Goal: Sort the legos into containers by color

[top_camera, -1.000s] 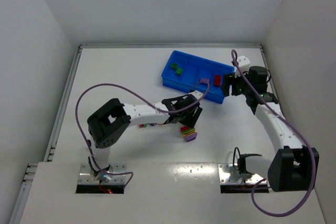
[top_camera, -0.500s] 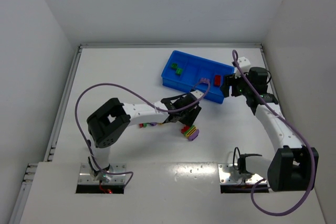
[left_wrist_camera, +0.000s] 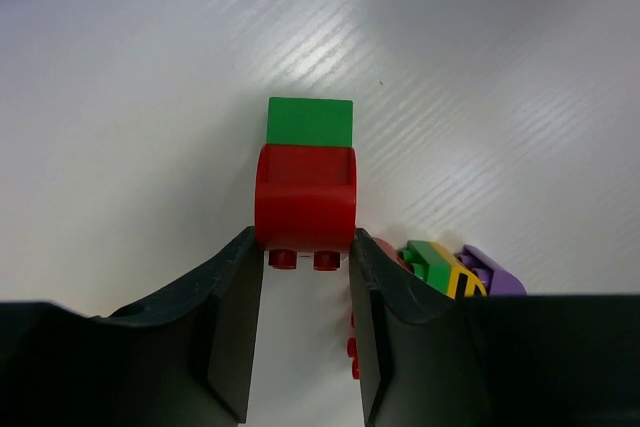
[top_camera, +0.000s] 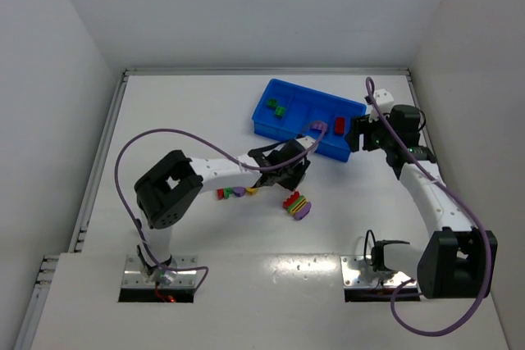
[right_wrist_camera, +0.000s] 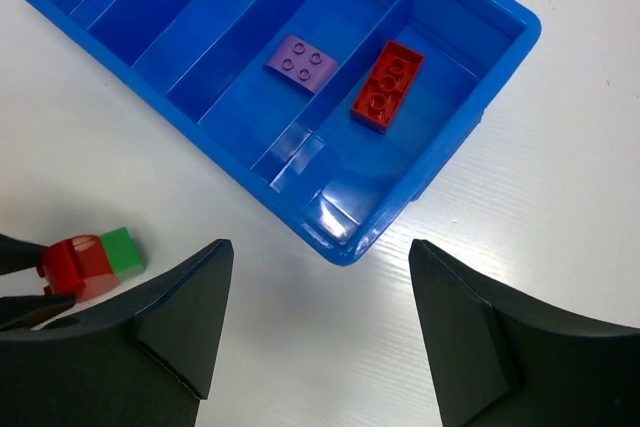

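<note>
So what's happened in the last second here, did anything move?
The left claw, shut on a red-and-green piece, pulled away from the multicoloured stack toward the blue bin. Its arm shifted too, uncovering some loose bricks. The stack, the bin and the open right claw stayed put.
</note>
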Robot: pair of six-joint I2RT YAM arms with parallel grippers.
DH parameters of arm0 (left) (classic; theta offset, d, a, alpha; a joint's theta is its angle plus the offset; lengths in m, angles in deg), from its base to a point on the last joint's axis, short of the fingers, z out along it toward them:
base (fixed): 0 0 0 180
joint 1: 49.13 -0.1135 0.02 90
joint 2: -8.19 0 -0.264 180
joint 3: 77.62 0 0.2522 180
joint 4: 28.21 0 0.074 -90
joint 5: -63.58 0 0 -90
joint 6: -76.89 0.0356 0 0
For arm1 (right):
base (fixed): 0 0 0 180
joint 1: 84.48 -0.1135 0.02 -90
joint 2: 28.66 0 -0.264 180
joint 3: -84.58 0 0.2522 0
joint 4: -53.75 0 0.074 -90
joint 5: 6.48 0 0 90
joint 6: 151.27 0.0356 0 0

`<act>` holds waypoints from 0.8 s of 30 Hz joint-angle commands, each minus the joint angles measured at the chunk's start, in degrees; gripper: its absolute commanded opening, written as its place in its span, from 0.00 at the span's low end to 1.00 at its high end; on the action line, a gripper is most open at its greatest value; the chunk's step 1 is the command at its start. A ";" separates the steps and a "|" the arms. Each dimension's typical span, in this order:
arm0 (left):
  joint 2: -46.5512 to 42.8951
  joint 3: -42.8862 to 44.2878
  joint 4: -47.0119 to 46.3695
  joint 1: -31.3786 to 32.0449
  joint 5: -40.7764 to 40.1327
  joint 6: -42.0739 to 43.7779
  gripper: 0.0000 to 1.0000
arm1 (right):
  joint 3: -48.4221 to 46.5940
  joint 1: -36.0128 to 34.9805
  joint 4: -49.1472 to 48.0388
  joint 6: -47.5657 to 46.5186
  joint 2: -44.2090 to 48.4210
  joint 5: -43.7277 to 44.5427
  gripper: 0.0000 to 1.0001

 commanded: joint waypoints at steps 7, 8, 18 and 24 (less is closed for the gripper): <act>-3.84 -0.89 -5.81 -3.89 9.15 3.69 0.17 | -0.26 0.86 0.84 -3.80 -0.47 -12.26 0.71; -5.25 -1.61 -6.34 -4.50 11.52 5.61 0.16 | -1.14 0.33 4.16 -7.38 -0.48 -20.12 0.71; -17.04 1.80 4.80 -15.05 44.94 15.56 0.19 | -8.52 -0.20 17.81 -17.08 -11.88 -46.74 0.72; -17.04 5.42 10.88 -20.23 56.53 15.93 0.19 | -14.76 -1.34 18.34 -17.61 -16.91 -53.95 0.72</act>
